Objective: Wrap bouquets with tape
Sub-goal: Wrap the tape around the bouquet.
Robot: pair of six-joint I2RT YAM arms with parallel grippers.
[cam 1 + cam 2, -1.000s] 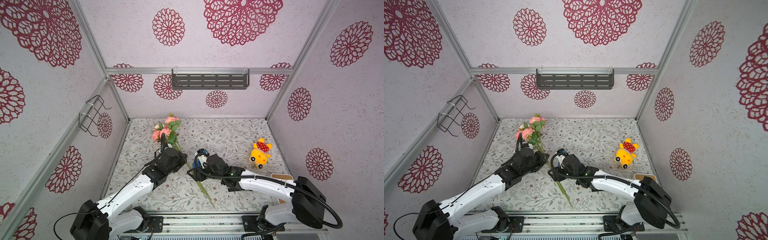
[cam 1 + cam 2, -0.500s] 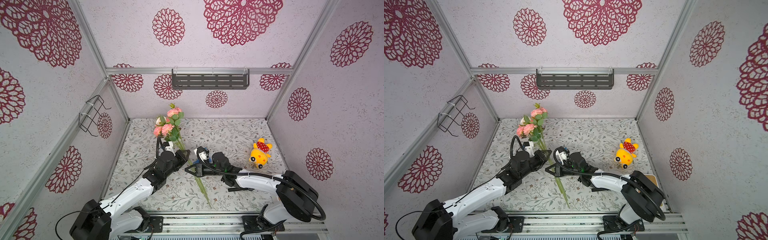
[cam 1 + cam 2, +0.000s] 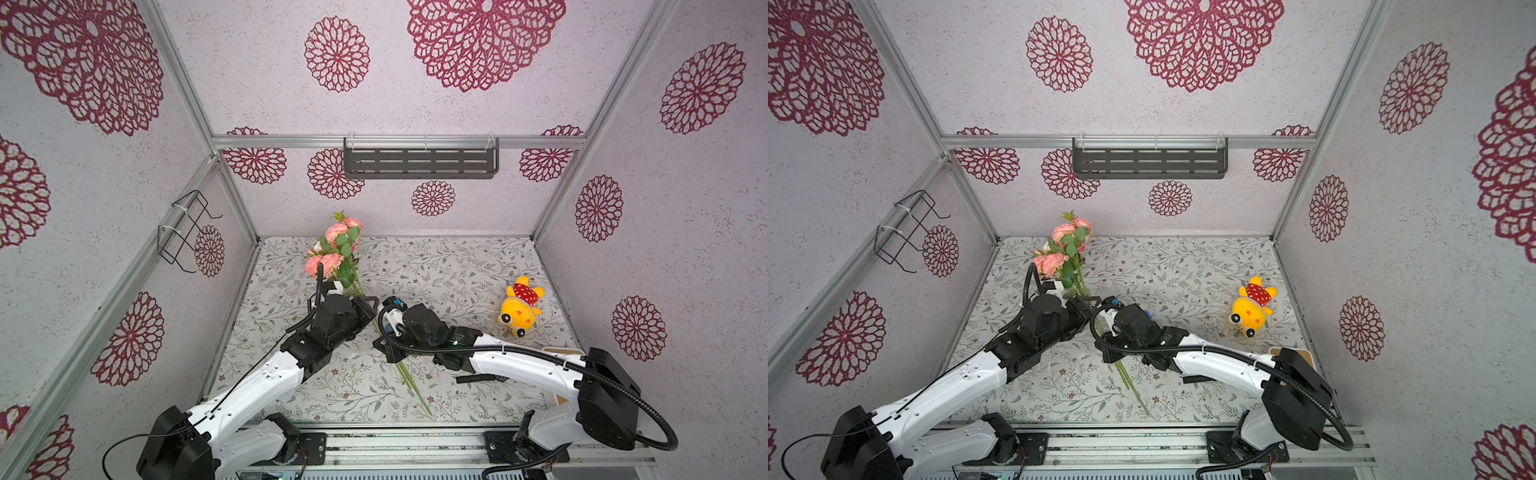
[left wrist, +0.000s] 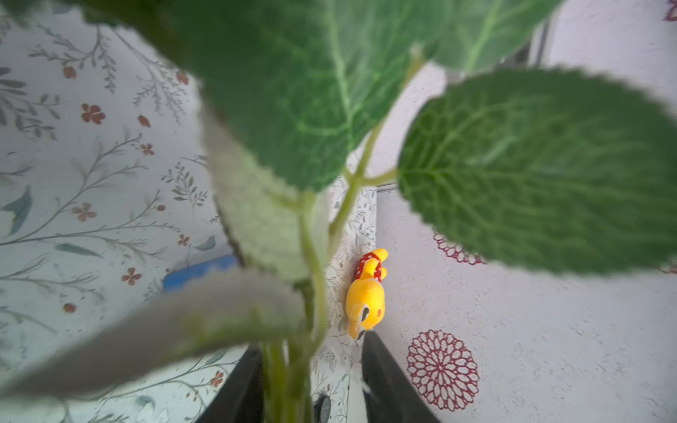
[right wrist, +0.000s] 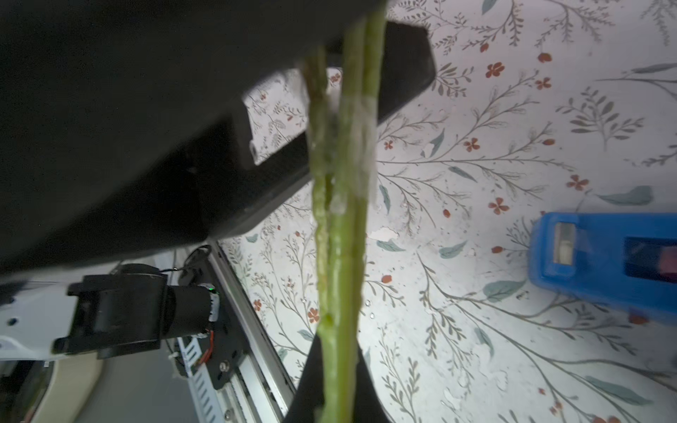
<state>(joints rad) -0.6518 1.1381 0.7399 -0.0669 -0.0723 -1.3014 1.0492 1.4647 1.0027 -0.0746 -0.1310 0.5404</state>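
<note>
The bouquets [image 3: 337, 249] [image 3: 1066, 245] are one bunch of pink blooms and green leaves, tilted up toward the back wall, with stem ends [image 3: 409, 380] trailing to the table's front. My right gripper [image 3: 385, 350] [image 5: 337, 348] is shut on the stems [image 5: 340, 256]; a clear band of tape [image 5: 361, 124] circles them further up. My left gripper [image 3: 369, 305] [image 4: 311, 351] straddles the stems [image 4: 289, 381] just below the leaves, jaws apart, with the stems against one finger. The blue tape dispenser [image 5: 600, 256] [image 4: 199, 273] stands on the cloth beside my right wrist.
A yellow plush toy [image 3: 519, 307] lies at the right of the table. A black wristwatch [image 3: 478, 378] lies under my right forearm. A grey shelf [image 3: 419, 164] hangs on the back wall and a wire basket [image 3: 187, 228] on the left wall.
The right gripper has shut on the stems. The left gripper's jaws have come apart. The bunch has tipped up toward the back wall.
</note>
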